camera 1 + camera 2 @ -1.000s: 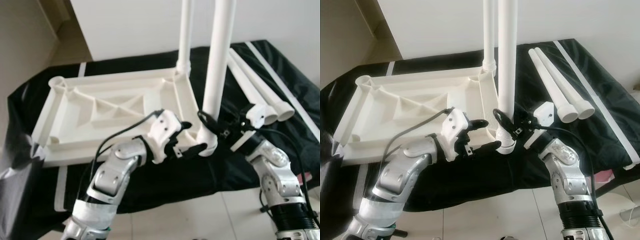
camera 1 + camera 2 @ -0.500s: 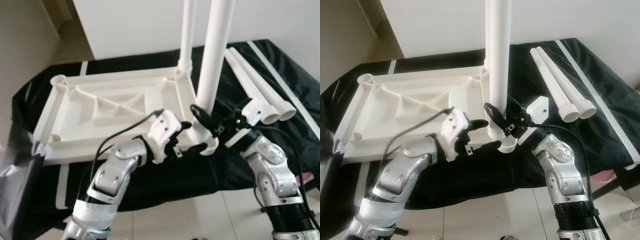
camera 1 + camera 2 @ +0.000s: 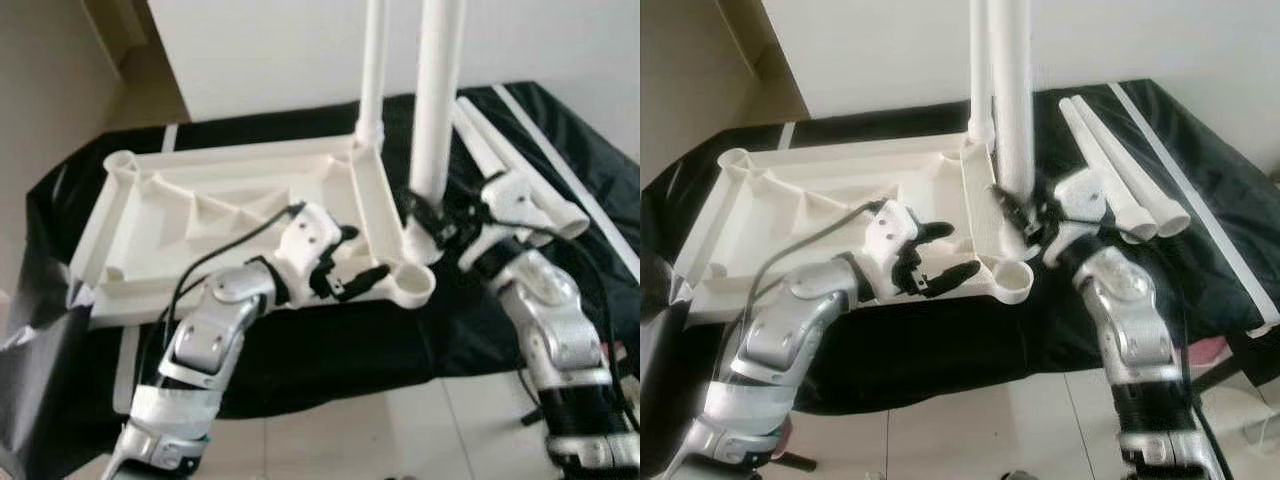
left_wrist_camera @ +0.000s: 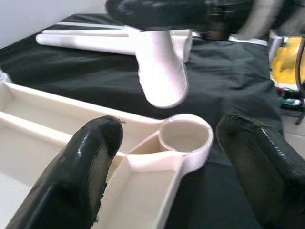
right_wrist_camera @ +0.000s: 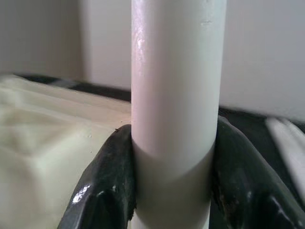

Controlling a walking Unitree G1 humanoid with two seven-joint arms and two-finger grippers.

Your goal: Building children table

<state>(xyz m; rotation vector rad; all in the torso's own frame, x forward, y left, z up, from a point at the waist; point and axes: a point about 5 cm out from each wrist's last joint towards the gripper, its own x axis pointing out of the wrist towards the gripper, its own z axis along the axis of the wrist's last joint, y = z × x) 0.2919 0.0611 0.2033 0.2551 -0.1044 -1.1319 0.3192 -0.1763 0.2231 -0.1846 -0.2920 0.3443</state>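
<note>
1. The right gripper clasps a leg, now lifted out of the corner socket.
2. The left gripper, fingers spread, straddles that socket on the tabletop.
3. The leg needs reseating.

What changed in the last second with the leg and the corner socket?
The right gripper, shut on the leg, lifted it off the corner socket, which is now open, and moved it back and to the side. The left gripper slid left along the tabletop edge, open. Fitted leg and spare legs unchanged.
</note>
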